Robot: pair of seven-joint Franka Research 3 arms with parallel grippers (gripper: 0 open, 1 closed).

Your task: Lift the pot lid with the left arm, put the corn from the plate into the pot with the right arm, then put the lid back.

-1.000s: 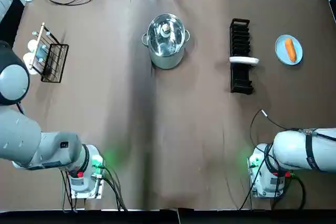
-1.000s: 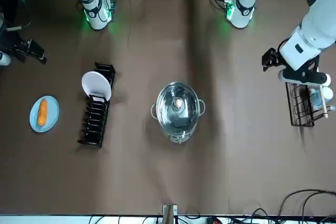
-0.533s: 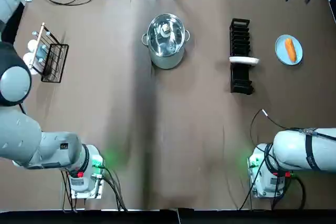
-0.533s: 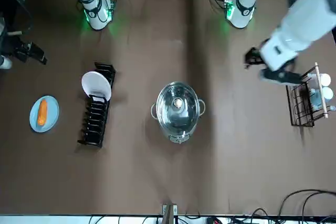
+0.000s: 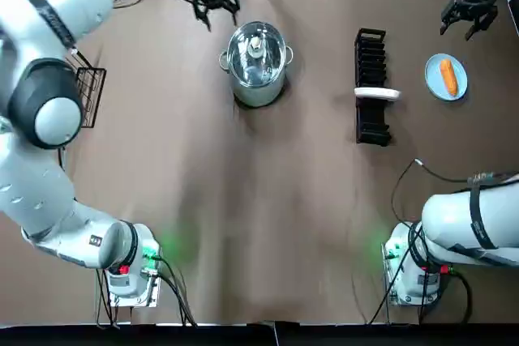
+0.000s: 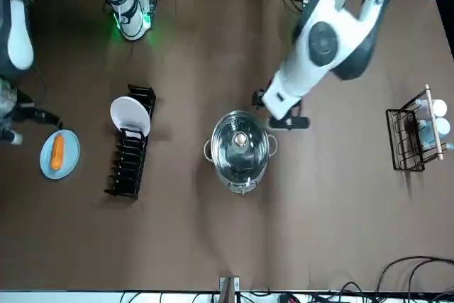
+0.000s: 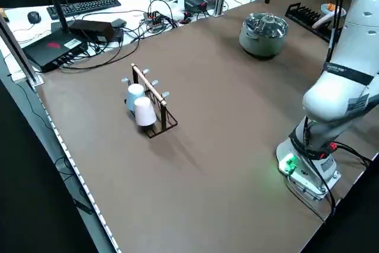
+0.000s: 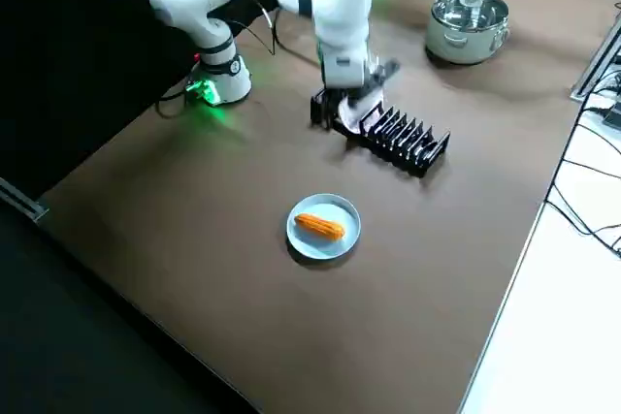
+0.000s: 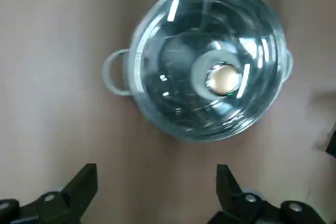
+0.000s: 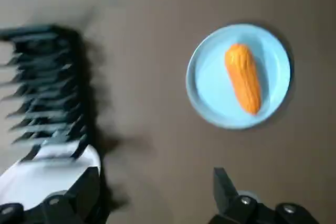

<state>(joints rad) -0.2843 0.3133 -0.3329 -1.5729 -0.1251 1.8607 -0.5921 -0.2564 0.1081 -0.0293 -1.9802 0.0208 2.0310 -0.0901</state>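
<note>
Beside the pot (image 5: pixel 258 93), left gripper (image 9: pixel 156 170) hangs spread; right gripper (image 10: pixel 155 174), seemingly spread, near plate (image 10: pixel 210 93).

My left gripper (image 5: pixel 216 6) hangs over the table's far edge, just beyond the pot (image 5: pixel 256 70) and a little to its left, its fingers apart. The glass lid (image 5: pixel 258 50) sits on the pot. My right gripper (image 5: pixel 456 27) is at the far right corner, just beyond the blue plate (image 5: pixel 433 79), also with fingers apart. The corn (image 5: pixel 448 76) lies on this plate. Between pot and plate stands a black dish rack (image 5: pixel 371 58) holding one white dish (image 5: pixel 377 94).
</note>
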